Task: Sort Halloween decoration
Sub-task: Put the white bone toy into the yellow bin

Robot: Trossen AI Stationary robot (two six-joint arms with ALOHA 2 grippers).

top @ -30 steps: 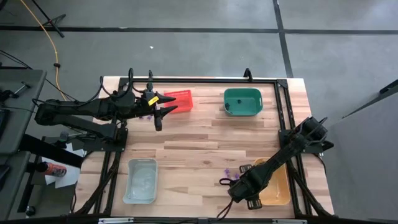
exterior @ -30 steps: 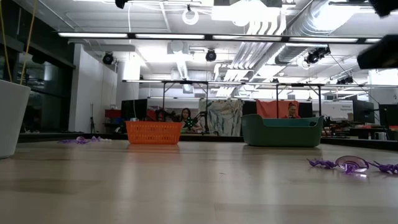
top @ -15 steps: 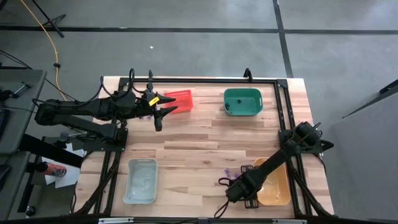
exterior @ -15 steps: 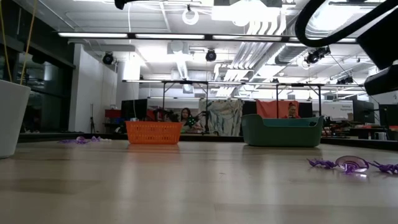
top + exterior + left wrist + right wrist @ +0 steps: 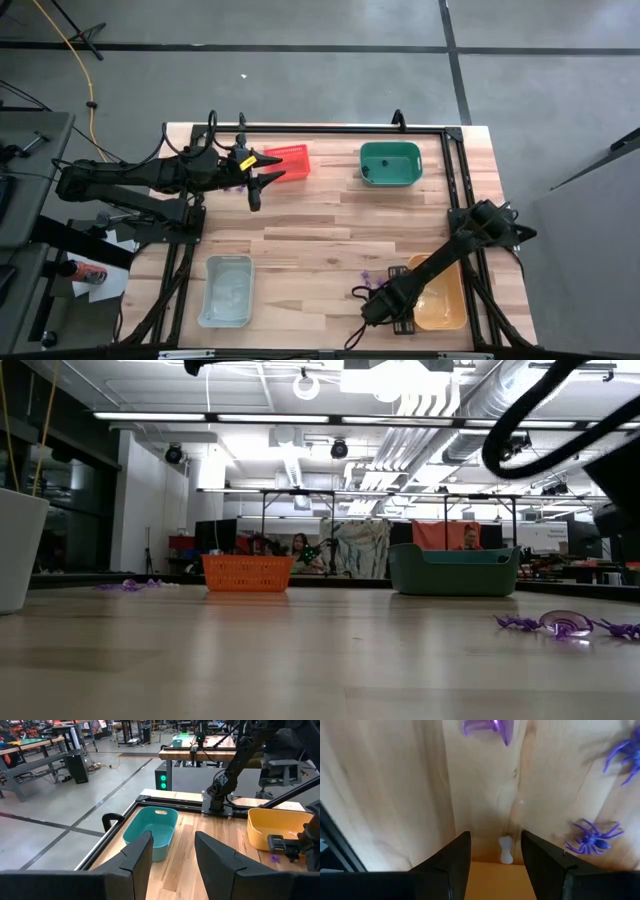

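Near the table's front edge, just beside the orange bin (image 5: 440, 296) at the front right corner, the right gripper (image 5: 372, 310) has crept a little further toward that edge over the last second; in the high view its arm now lies lower along the bin's left wall than it did. Jaws stand apart and empty. The right wrist view looks straight down between its fingers (image 5: 451, 857) at bare wood, with a purple spider (image 5: 590, 839) off to one side, a second spider (image 5: 624, 754) partly cut off, a purple ring-like trinket (image 5: 487, 726) further ahead, and a tiny white piece (image 5: 505, 849) lying between the fingertips next to the bin's rim. In the low view the purple cluster (image 5: 560, 625) lies flat on the table and undisturbed; nothing has been lifted.

Left gripper (image 5: 256, 187) has not moved: it hangs near the back left part of the table, beside the red bin (image 5: 287, 162), jaws parted, nothing between them. A few more purple trinkets (image 5: 128, 585) lie near that bin. The green bin (image 5: 390, 163) at the back edge holds a small dark item; the clear bin (image 5: 226, 290) sits at the front left.

Judgement: the shift reads as fine positioning before a pick, not a grasp. Sorting of this cluster is not yet begun. The trinkets are thin and flat, so a low, well-centred close looks necessary.
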